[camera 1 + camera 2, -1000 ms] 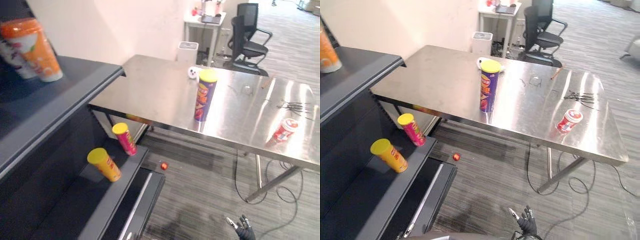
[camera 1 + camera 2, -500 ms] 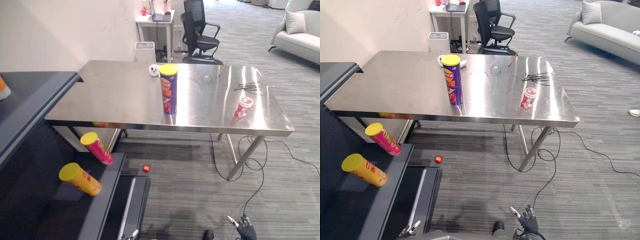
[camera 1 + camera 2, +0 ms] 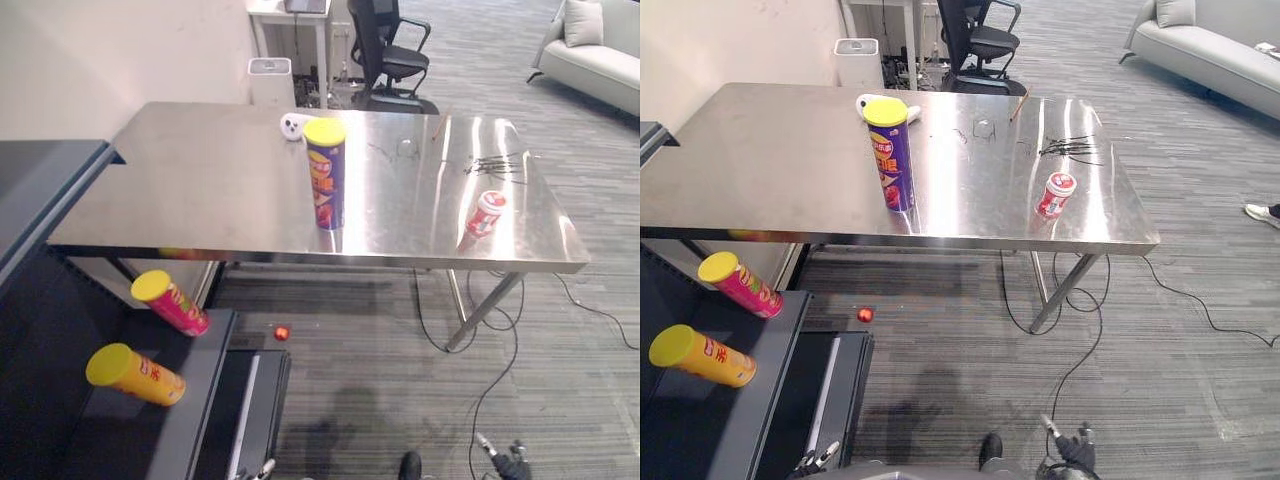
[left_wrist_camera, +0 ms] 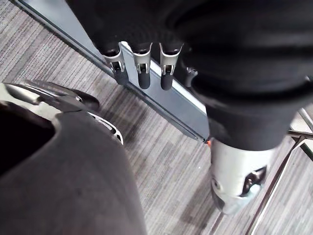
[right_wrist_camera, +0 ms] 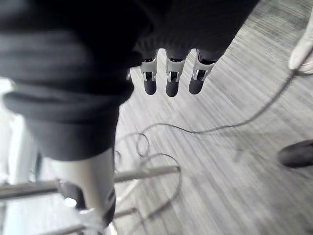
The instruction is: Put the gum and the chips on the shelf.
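The steel table (image 3: 200, 180) takes up the middle of the room. The dark shelf (image 3: 195, 395) stands at its left end, with two yellow-lidded cans (image 3: 135, 373) standing on it. The purple chips can (image 3: 325, 180) stands upright mid-table, and the small red gum bottle (image 3: 487, 212) sits well apart, near the right edge. The wrist views show the left hand (image 4: 142, 73) and right hand (image 5: 169, 83) hanging over carpet, fingers straight and side by side, holding nothing.
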You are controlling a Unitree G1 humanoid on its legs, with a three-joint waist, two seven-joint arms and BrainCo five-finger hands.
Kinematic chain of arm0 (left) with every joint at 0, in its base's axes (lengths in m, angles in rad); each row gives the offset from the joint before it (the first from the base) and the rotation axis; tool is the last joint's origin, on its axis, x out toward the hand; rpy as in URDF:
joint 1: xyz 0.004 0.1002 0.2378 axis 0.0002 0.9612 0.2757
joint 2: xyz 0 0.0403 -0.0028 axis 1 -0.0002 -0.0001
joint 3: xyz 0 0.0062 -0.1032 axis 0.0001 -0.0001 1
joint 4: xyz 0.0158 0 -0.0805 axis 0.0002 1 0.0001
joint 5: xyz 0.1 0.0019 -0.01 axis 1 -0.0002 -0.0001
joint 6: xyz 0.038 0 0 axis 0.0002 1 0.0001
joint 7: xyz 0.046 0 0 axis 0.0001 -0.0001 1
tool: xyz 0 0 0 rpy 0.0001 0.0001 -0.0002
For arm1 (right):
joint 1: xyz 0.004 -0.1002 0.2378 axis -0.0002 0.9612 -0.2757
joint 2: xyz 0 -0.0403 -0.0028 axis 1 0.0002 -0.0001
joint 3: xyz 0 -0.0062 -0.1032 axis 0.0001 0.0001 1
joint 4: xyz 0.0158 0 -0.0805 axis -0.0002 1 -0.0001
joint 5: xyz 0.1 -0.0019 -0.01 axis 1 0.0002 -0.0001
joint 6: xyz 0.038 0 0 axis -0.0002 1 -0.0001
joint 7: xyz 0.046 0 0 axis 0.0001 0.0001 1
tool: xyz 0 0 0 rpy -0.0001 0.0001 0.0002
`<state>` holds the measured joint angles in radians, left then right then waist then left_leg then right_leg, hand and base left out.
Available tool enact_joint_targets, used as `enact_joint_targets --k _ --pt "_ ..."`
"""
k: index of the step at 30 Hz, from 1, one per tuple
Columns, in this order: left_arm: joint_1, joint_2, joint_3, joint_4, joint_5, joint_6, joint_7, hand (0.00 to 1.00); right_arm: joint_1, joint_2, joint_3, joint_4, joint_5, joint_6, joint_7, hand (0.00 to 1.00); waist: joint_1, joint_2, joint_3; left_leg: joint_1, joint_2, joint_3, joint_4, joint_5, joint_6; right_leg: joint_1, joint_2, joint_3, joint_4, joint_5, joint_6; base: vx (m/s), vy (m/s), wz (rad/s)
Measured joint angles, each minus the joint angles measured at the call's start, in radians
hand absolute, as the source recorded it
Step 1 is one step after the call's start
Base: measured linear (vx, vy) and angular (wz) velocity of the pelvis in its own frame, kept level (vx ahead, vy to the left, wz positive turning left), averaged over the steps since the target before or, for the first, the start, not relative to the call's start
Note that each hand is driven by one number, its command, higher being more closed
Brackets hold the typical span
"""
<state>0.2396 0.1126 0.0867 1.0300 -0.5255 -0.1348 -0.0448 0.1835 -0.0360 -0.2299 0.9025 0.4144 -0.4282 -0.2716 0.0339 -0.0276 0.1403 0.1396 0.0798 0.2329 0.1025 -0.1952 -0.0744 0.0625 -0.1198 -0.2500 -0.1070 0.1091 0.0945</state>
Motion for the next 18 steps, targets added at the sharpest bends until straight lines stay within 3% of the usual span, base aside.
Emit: enact_joint_targets --k 7,10,16,18 --pt "0.021 0.001 0.012 -0.057 0.026 0.007 0.0 0.0 -0.015 -0.025 -0.113 -0.433 -0.016 -0.042 -0.155 0.0 0.001 -0.019 0.016 0.0 -0.022 -0.006 -0.014 -0.017 0.026 -0.008 -0.023 -0.004 0.0 0.006 0.009 -0.04 0.034 0.01" --pt "0.033 0.001 0.016 -0.083 0.027 0.01 0.002 0.0 -0.017 -0.024 -0.12 -0.57 -0.057 -0.05 -0.189 0.0 0.001 -0.02 0.016 -0.009 -0.025 -0.005 -0.015 -0.019 0.029 -0.014 -0.029 -0.002 0.0 0.007 0.012 -0.08 -0.004 -0.02" --pt "0.041 0.002 0.016 -0.097 0.028 0.02 0.018 0.0 -0.019 -0.049 -0.125 -0.847 -0.215 -0.052 -0.205 0.0 -0.004 -0.014 0.017 -0.031 -0.025 -0.001 -0.008 -0.02 0.03 -0.046 -0.024 0.009 0.0 0.014 0.021 -0.03 -0.016 -0.06" --pt "0.041 0.002 0.016 -0.107 0.028 0.029 0.027 0.0 -0.031 -0.071 -0.125 -0.888 -0.22 -0.05 -0.205 0.0 -0.003 -0.013 0.018 -0.035 -0.025 -0.001 -0.008 -0.02 0.03 -0.051 -0.023 0.009 0.0 0.014 0.021 0.0 0.0 0.0"
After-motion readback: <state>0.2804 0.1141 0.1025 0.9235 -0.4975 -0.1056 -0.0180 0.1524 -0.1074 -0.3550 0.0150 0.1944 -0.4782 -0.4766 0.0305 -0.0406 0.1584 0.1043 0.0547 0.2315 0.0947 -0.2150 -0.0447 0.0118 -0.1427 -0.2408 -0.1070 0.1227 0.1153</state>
